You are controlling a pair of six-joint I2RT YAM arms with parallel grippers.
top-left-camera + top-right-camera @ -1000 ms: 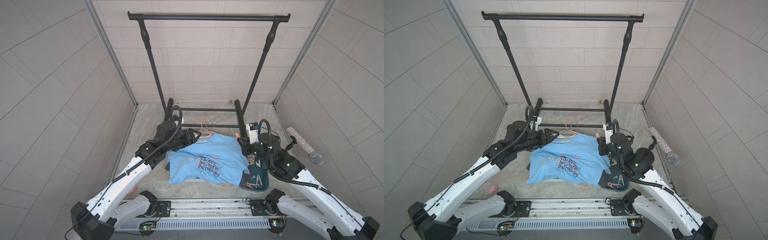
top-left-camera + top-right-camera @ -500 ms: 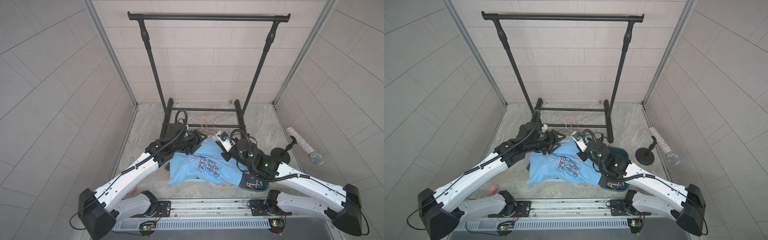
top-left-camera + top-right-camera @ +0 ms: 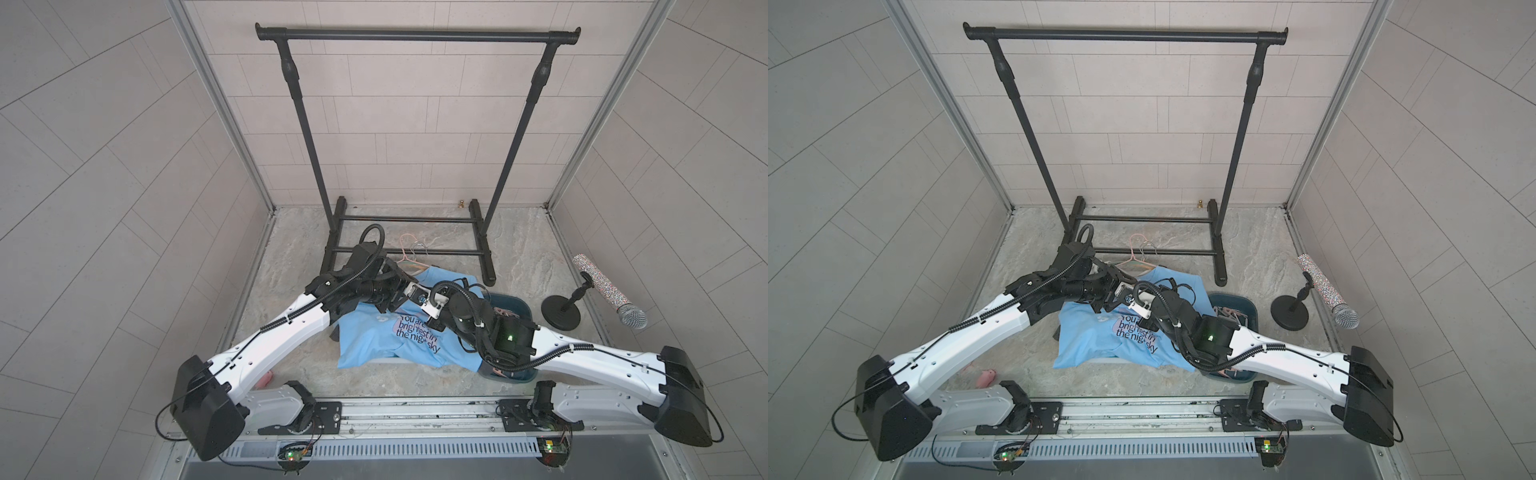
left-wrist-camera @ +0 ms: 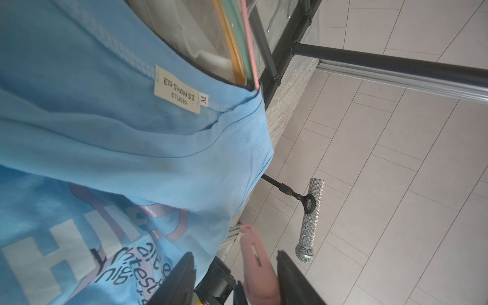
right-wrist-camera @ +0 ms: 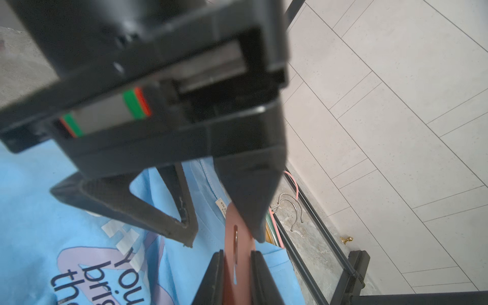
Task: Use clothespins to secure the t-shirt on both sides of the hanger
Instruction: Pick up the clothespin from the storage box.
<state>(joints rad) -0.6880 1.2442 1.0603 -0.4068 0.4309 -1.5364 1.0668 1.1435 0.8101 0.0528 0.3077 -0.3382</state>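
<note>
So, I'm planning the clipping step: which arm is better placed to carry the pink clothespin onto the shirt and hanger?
Left, probably: the left gripper, jaws open, straddles the clothespin, with the t-shirt collar and hangers ahead of it. The right gripper just grips the pin's other end.

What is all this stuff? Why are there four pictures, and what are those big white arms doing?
Those are two white robot arms, the left and the right. Each ends in a black pinching tool. Two pictures look down on the whole scene from above. The other two come from little cameras on the arms' wrists. On the grey stone floor lie a light blue t-shirt with writing, some thin coloured hangers, a dark blue-green basket and a sparkly microphone on a stand. Behind them is a tall black clothes rail. The right tool pinches a coral pink plastic clothespin. The left tool has its fingers open around that same clothespin, not yet squeezing it.
</note>
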